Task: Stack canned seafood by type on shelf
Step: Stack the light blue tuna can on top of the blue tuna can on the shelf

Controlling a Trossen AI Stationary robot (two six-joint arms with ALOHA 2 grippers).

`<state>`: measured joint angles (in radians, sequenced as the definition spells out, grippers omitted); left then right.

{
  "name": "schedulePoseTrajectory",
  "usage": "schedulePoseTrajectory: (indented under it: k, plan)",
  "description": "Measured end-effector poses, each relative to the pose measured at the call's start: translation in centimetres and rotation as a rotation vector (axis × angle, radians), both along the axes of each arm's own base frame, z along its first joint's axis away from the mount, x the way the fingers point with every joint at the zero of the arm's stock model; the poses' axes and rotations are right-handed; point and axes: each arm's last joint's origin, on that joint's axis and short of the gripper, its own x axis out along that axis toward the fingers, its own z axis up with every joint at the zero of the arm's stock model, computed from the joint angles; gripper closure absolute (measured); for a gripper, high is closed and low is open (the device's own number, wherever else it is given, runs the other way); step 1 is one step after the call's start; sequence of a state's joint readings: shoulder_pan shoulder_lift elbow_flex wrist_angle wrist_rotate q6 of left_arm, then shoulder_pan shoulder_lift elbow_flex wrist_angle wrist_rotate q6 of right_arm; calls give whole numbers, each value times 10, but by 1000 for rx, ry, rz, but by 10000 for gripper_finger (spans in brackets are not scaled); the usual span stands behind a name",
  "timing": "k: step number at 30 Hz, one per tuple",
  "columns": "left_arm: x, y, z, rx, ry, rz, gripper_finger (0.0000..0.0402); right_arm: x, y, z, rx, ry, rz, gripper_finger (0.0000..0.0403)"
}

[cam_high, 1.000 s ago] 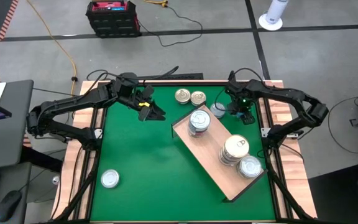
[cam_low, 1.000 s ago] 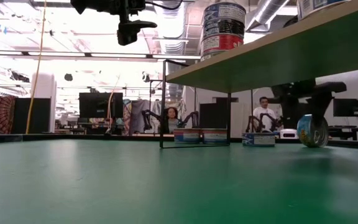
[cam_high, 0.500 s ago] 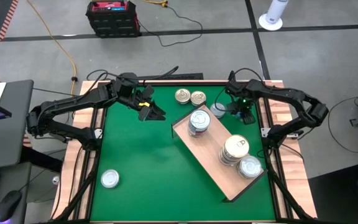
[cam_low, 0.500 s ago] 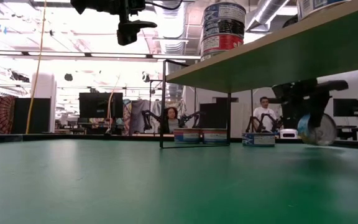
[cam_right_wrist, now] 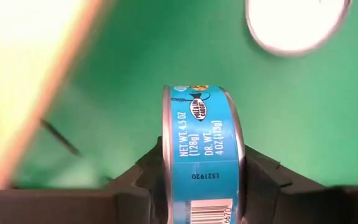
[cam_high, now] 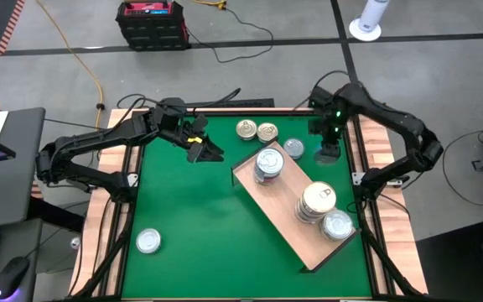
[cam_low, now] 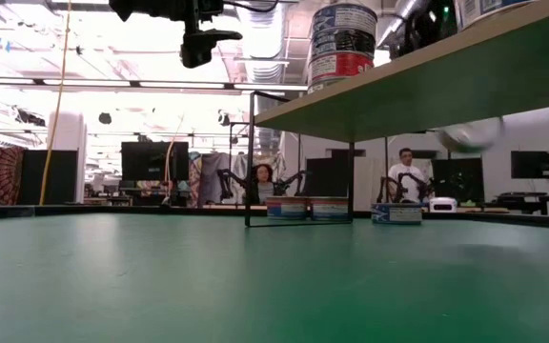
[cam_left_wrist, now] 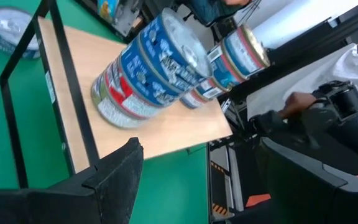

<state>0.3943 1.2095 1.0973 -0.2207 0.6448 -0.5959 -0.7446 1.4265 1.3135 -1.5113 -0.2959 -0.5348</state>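
My right gripper (cam_high: 327,153) hangs over the mat's far right, beside the shelf's far end, shut on a blue-labelled can of seafood (cam_right_wrist: 201,149), which shows blurred in the low view (cam_low: 470,135). The shelf (cam_high: 288,220) is a light-wood board on a black frame, set aslant. It carries a blue stack (cam_high: 268,164), a pale stack (cam_high: 317,202) and a single can (cam_high: 337,225). Two gold-lidded cans (cam_high: 256,131) and a silver one (cam_high: 293,148) lie flat on the mat. My left gripper (cam_high: 205,149) hovers open at the far left, facing the shelf (cam_left_wrist: 166,130). My right gripper pinches the can by its two flat faces, one finger (cam_right_wrist: 138,180) on each, with the labelled side wall (cam_right_wrist: 201,158) facing the wrist camera. The fingers point steeply down from above. The can stands on edge between them, lifted clear of the mat.
A lone silver-lidded can (cam_high: 148,242) lies at the mat's near left. The shelf's black frame (cam_left_wrist: 64,93) stands between my left gripper and the blue stack (cam_left_wrist: 148,68). Wood-slat rims (cam_high: 374,151) border the green mat. People sit in the room beyond the table.
My right gripper has risen straight up from the mat and rolled about its own line, taking the can with it. The can stood on edge on the mat a second ago and now hangs clear, above the level of the shelf's underside.
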Motion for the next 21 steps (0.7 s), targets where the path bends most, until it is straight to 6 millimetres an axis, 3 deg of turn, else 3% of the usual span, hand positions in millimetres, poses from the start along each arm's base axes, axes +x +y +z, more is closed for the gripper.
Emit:
schedulePoseTrajectory:
  k: [6,13,17,21]
  plan:
    - [1,1,4,9,-41,10,100,5,-7,34,190,-322,-129,241]
    - [3,3,7,89,-73,80,100,0,-18,62,321,-556,-214,236]
    - [8,-1,16,201,-173,136,100,2,-21,72,480,-670,-270,241]
    - [12,-9,19,378,-203,231,100,13,-18,77,613,-678,-333,232]
